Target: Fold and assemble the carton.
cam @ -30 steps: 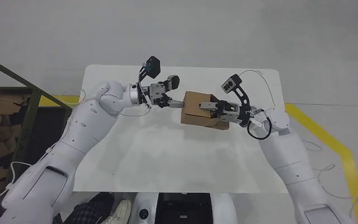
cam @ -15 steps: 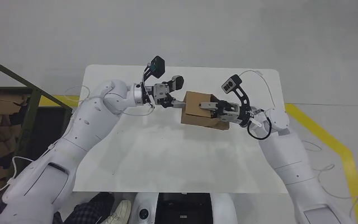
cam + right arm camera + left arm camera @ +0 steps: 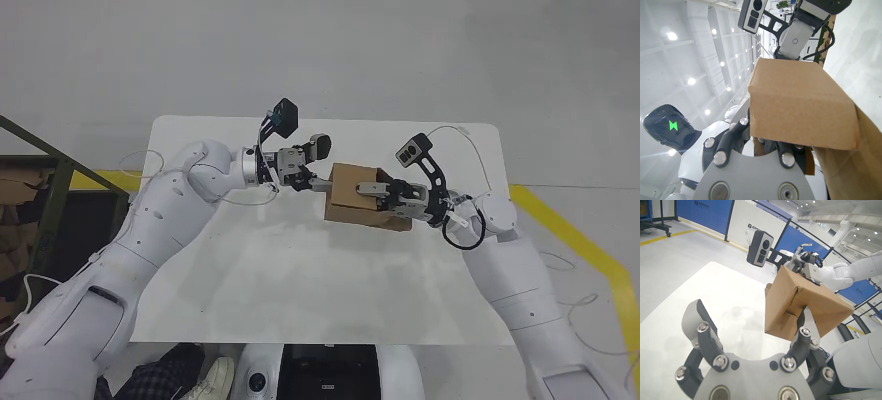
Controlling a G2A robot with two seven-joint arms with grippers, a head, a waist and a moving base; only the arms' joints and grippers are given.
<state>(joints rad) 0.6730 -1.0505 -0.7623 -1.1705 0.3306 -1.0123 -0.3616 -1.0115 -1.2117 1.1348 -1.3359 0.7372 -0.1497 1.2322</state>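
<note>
Near the surface's (image 3: pixel 300 290) far edge, the right claw (image 3: pixel 384 191) clamps the carton (image 3: pixel 355 200); the left claw (image 3: pixel 315 166), apart, has one finger in its end.

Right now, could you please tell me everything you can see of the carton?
The carton is a brown cardboard box, squared up and tilted over the white table. The right gripper clamps a wall at one end. At the other end the flaps are partly folded in, with a torn crease; one finger of the open left gripper pokes between them.
</note>
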